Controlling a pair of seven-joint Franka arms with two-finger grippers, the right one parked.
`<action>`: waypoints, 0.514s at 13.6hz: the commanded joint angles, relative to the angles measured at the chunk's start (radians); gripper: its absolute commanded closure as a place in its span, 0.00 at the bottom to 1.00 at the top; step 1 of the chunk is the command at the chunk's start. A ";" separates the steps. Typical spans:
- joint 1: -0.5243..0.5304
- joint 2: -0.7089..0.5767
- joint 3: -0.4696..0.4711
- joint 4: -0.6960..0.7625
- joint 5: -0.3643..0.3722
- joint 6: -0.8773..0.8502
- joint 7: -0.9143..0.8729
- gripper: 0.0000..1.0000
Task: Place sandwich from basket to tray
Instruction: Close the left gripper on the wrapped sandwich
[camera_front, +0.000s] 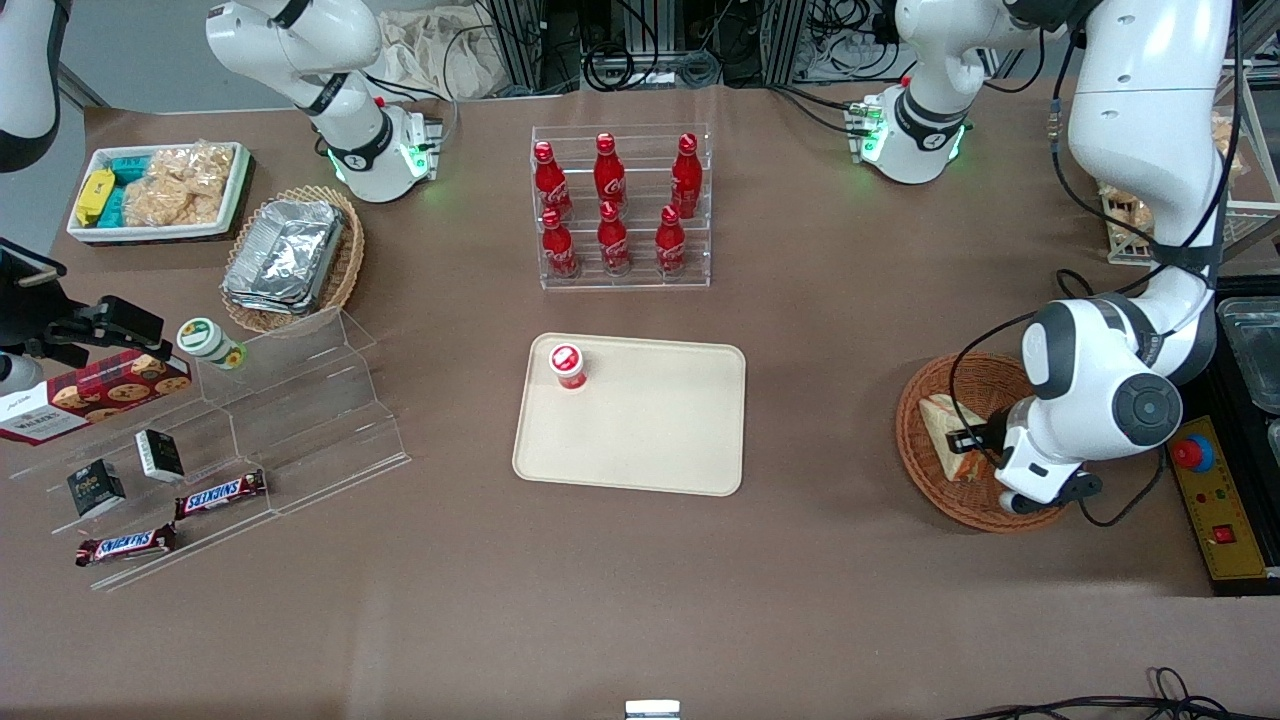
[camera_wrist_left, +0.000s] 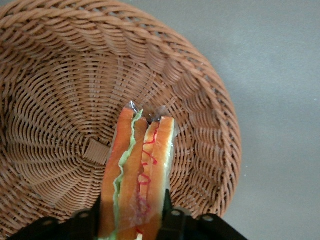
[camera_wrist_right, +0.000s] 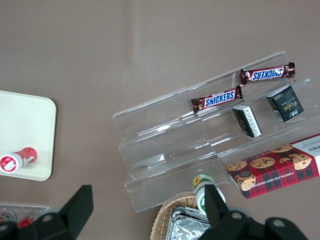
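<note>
The sandwich (camera_front: 943, 428) is a wrapped pale-bread wedge standing in the reddish-brown wicker basket (camera_front: 915, 395), toward the working arm's end of the table. My gripper (camera_front: 968, 441) reaches down into the basket and is shut on the sandwich. In the left wrist view the sandwich (camera_wrist_left: 137, 170) shows its orange and green filling edge, with a black finger (camera_wrist_left: 168, 212) pressed against each bread face and the gripper (camera_wrist_left: 132, 220) around it, over the basket's woven floor (camera_wrist_left: 60, 100). The beige tray (camera_front: 650, 430) lies flat at mid-table, apart from the basket, and its corner (camera_wrist_right: 25, 130) shows in the right wrist view.
A small red-capped bottle (camera_front: 568, 365) stands on one corner of the tray. Farther from the camera is a clear rack of red bottles (camera_front: 620, 210). Toward the parked arm's end are a clear step shelf with snacks (camera_front: 230, 440), a paler basket of foil containers (camera_front: 290, 255) and a white bin (camera_front: 155, 190). A yellow control box (camera_front: 1215, 500) lies beside the basket.
</note>
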 joint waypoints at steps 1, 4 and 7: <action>-0.022 -0.077 0.010 0.008 0.008 -0.019 -0.050 0.97; -0.024 -0.161 0.009 0.120 0.008 -0.193 -0.053 1.00; -0.038 -0.244 0.007 0.223 0.025 -0.371 -0.055 1.00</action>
